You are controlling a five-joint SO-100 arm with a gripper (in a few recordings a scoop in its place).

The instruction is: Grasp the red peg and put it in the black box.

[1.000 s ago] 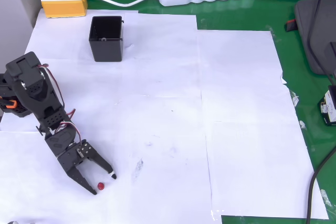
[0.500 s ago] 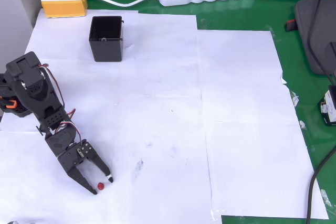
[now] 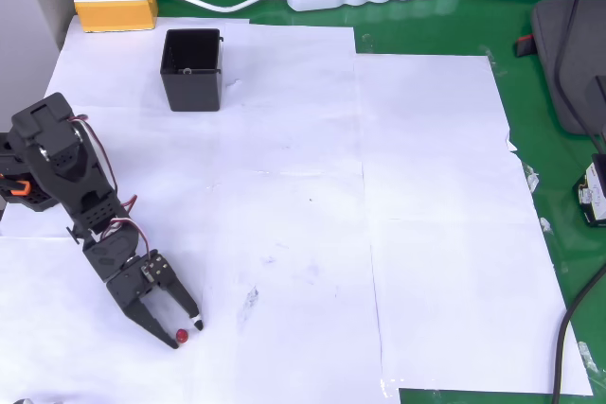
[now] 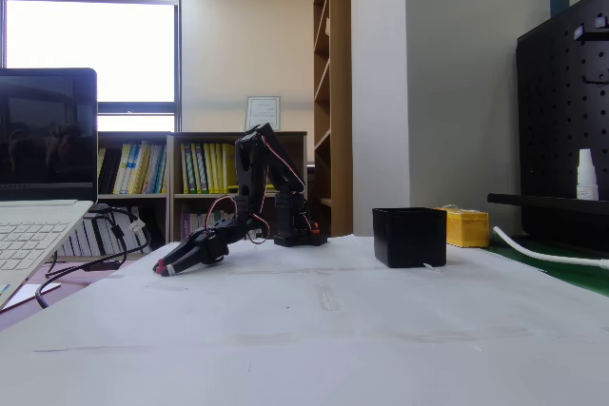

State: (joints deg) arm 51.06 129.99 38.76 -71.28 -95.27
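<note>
In the overhead view the jaws (image 3: 187,332) have narrowed around the peg (image 3: 181,335) over the last second. A second ago they stood wide, with the peg lying loose in the gap nearer the lower finger; half a second ago the upper finger had swung in toward it; now its white-tipped end sits just beside the peg, while the lower tip is against the peg's other side. The peg itself has barely shifted.

The tiny red peg (image 3: 181,335) lies on white paper, well apart from the upright, open black box (image 3: 192,70).
</note>
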